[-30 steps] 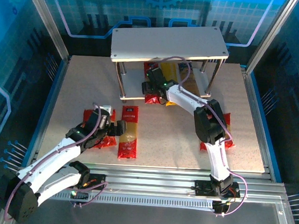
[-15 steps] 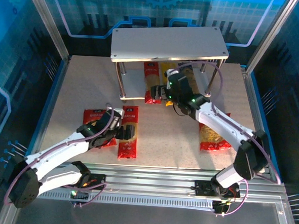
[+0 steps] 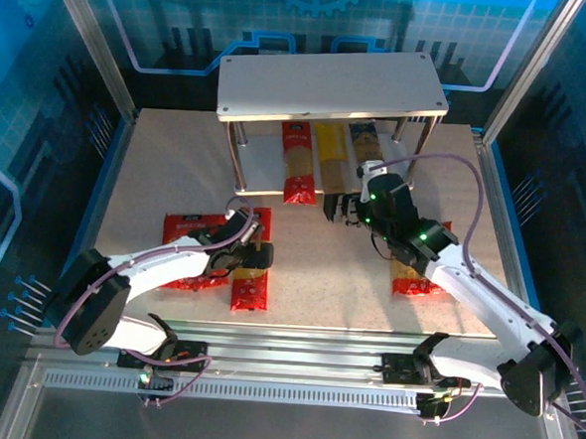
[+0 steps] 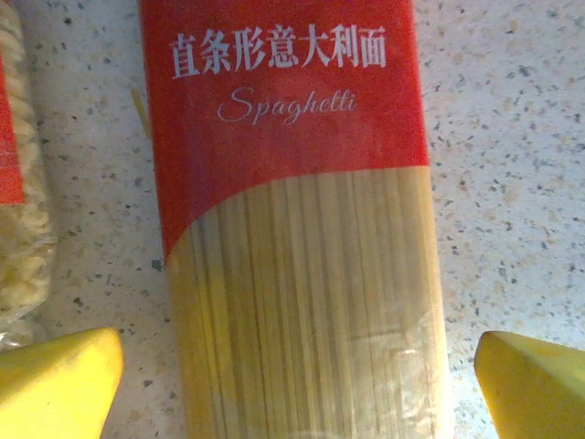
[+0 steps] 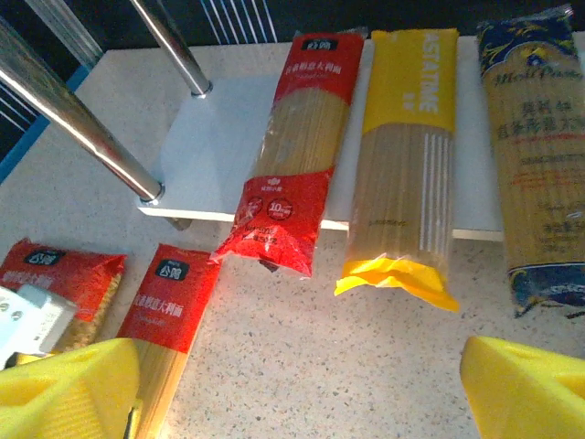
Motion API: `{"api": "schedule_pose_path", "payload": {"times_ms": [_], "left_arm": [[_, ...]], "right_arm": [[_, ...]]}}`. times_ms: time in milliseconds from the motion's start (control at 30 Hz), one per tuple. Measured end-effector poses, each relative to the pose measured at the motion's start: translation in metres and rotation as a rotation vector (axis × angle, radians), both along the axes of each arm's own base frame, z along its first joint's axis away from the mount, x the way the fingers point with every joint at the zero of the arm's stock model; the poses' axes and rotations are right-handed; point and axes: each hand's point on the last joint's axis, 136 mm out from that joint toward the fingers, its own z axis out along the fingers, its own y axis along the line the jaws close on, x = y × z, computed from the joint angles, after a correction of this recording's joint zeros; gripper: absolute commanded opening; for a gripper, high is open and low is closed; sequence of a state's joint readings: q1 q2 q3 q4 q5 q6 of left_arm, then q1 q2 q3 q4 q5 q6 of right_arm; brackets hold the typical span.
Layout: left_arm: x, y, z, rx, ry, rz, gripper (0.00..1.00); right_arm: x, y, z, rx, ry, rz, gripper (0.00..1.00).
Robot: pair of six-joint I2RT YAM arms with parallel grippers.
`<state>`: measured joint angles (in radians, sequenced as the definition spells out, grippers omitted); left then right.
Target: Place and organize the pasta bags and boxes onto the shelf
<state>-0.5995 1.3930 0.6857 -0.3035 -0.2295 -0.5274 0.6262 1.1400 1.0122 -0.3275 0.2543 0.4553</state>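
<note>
Red spaghetti pack [image 4: 292, 229] centred in wide-spread left hand [image 4: 297, 384]; bare table [image 4: 512, 183] on the right only.

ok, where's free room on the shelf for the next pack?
Top board is bare throughout. Lower board is free only left of the red spaghetti pack. Right of it, the yellow pack and blue pack lie close side by side: crowded.

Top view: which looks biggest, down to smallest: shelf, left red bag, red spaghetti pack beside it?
1. shelf, clearly largest.
2. red bag and red spaghetti pack: about alike, both partly under the left arm.
</note>
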Motion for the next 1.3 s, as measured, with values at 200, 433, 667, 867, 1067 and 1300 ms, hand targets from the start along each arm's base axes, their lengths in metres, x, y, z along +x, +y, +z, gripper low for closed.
{"api": "schedule_pose_path", "payload": {"times_ms": [200, 433, 667, 867, 1067, 1300], "left_arm": [[0.003, -0.003, -0.008, -0.001, 0.022, 0.020, 0.99], [0.004, -0.008, -0.024, -0.002, 0.061, 0.012, 1.00], [0.004, -0.007, -0.025, -0.001, 0.066, 0.026, 0.62], [0.009, -0.016, -0.020, -0.045, 0.058, 0.016, 0.30], [0.010, -0.026, -0.015, -0.083, 0.056, -0.020, 0.00], [-0.011, -0.021, 0.003, -0.101, 0.095, -0.058, 0.00]], "right_arm": [[-0.006, -0.011, -0.001, 0.003, -0.010, -0.018, 0.93], [-0.009, -0.014, -0.009, 0.002, 0.005, -0.025, 0.94], [-0.006, -0.017, -0.007, 0.011, 0.001, -0.040, 0.94], [-0.005, -0.018, -0.007, 0.013, 0.002, -0.043, 0.94], [-0.007, -0.021, -0.005, 0.018, -0.004, -0.045, 0.94], [-0.009, -0.024, 0.002, 0.033, -0.022, -0.051, 0.94]]}}
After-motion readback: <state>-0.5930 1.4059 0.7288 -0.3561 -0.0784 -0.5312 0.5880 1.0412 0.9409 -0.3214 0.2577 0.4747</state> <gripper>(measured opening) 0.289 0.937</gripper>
